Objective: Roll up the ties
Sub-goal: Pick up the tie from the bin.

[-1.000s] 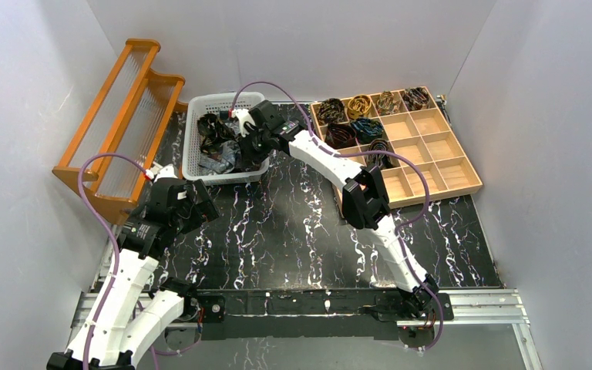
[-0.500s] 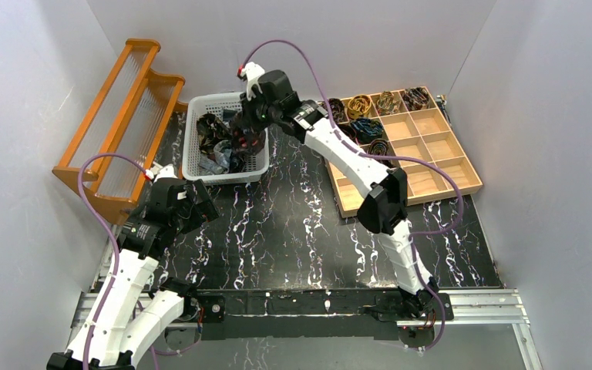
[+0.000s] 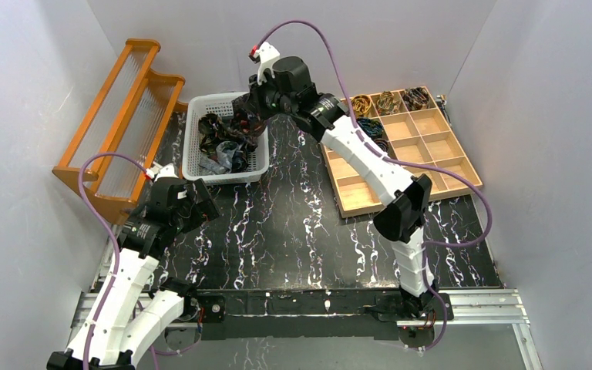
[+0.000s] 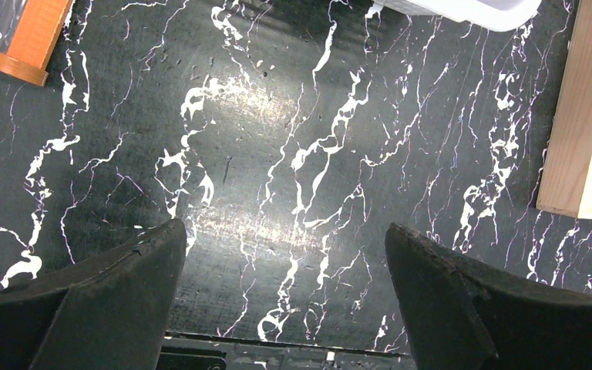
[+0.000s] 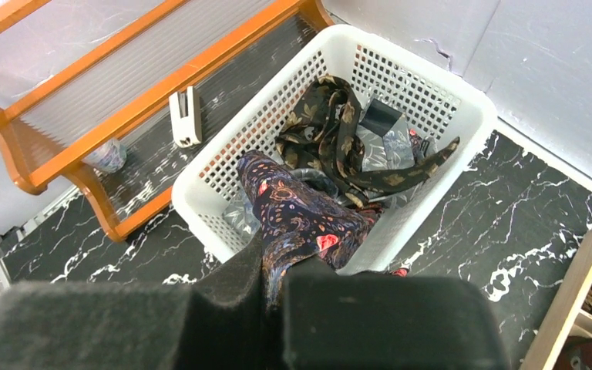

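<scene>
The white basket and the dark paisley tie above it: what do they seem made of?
The basket looks like moulded white plastic: smooth, slightly glossy, with a regular grid of holes. The tie seems to be fabric, perhaps silk or polyester: soft folds, faint sheen, paisley pattern.

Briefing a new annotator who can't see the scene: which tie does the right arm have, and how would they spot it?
Find the white perforated plastic basket beside the orange wooden rack. Stretched up from it into the shut right pincer is a navy fabric necktie with orange paisley and red-pink spots; the black gold-leaf tie beside it lies loose in the basket.
</scene>
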Controlling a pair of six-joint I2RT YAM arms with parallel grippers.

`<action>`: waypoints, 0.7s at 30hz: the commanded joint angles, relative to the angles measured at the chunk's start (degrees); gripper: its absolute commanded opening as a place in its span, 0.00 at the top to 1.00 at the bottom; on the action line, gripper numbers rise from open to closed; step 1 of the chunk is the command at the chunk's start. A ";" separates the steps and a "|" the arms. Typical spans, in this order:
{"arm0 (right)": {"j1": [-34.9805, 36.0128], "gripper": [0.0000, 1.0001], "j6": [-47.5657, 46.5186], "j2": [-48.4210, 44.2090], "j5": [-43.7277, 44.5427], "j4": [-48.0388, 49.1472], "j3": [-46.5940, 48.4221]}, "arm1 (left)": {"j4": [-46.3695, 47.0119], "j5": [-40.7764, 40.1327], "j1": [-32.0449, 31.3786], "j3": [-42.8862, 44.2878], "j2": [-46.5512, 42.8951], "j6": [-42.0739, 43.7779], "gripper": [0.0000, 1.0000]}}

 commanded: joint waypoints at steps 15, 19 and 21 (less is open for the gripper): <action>0.01 0.99 2.30 -22.11 -1.67 7.14 -11.30 | 1.48 1.77 0.19 -0.06 -0.11 -0.95 0.02; 0.01 0.99 2.78 -24.89 -3.31 6.65 -12.43 | 1.57 1.89 0.18 0.17 -0.18 -0.99 0.02; 0.01 0.99 2.83 -26.92 -3.47 8.14 -14.01 | 1.92 1.98 0.21 -0.04 -0.14 -1.14 0.02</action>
